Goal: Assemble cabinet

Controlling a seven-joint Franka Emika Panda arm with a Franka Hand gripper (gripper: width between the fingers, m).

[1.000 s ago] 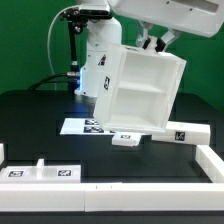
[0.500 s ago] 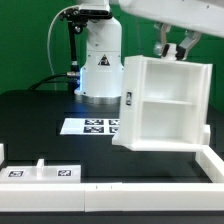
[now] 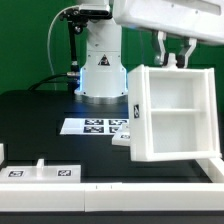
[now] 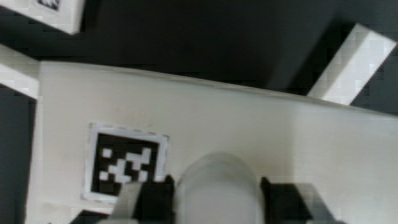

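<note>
At 2 o'clock in the exterior view, reaching down from above: gripper [image 3: 175, 58], fingers [image 3: 160, 47] clamped on the top wall of the cabinet [image 3: 175, 120]. Open face turned to the camera, one shelf across the middle, nearly upright with a slight lean. Cannot tell whether resting on the table [image 3: 40, 115] or just clear of it.

Just beside the cabinet's lower corner, at its 9 o'clock, a small white block [image 3: 121, 139], partly hidden. Farther toward 9 o'clock, flat on the table, the marker board [image 3: 93, 126]. Behind that, at 12 o'clock, the white robot base [image 3: 100, 65]. Along 6 o'clock, a long white rail [image 3: 120, 187]. At 8 o'clock, tagged white parts [image 3: 40, 172], well apart from the cabinet.

Close up in the wrist view: white cabinet wall filling most of the picture, a black-and-white tag [image 4: 125, 160] on it, black table beyond, and a white bar [image 4: 365, 65] lying past the wall's edge.
</note>
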